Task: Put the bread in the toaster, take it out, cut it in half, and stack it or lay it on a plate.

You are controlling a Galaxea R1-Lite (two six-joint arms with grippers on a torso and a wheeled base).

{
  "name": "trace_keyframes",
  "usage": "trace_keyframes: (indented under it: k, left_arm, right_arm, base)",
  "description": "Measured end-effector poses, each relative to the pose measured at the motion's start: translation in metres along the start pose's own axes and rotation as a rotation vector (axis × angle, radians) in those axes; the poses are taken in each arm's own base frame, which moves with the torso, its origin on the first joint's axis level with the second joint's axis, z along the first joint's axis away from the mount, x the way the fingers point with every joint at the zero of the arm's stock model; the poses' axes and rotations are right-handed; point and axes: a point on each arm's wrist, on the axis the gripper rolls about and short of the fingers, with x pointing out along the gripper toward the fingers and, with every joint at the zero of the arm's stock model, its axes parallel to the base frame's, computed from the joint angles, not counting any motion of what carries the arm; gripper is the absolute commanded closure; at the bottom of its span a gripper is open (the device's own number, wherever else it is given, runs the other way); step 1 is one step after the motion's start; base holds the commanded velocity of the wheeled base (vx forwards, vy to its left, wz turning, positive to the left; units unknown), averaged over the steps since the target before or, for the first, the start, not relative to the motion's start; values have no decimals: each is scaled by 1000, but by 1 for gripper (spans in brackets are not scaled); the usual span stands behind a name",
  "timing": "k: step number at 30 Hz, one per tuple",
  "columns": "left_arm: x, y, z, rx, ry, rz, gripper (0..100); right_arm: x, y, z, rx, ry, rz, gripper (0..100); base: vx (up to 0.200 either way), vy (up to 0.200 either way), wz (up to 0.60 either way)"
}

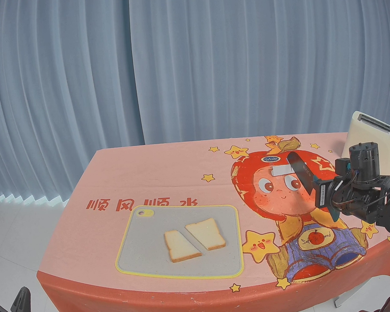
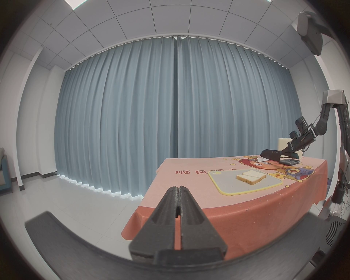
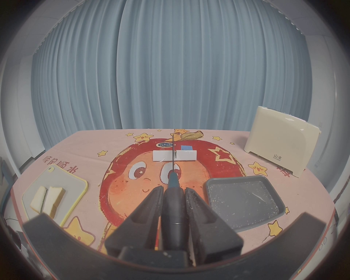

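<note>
The left gripper hangs off the counter, out past its near left corner, with its jaws pressed together on nothing.

On the counter, close to the near edge and left of the middle, lies a grey cutting board with a yellow rim. The bread lies on it, cut in two. One half is nearer the near edge and the other half is just beyond it toward the right. The cut edges face each other across a narrow slanted gap, so the two pieces do not touch.

Over the right side of the counter is the right gripper, its jaws clamped on the dark handle of a knife. The blade points away toward the far edge, with its end over a small white block on the printed cartoon face. I cannot tell whether the blade touches the block. A small blue piece sits just behind the block.

Beside the knife, toward the right edge, is a dark grey tray lying flat.

Beyond it, at the far right corner, stands a cream toaster with its slot facing up. A blue-grey curtain hangs behind the far edge.
</note>
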Motion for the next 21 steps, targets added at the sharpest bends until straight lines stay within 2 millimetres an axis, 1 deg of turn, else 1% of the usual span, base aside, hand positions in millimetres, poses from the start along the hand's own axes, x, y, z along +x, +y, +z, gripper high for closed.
trace_keyframes:
  k: [21]
  left_arm:
    - [0,0,0,0,0,0,100]
  right_arm:
    - [1,-2,3,7,-11,-6,100]
  base:
    - [0,0,0]
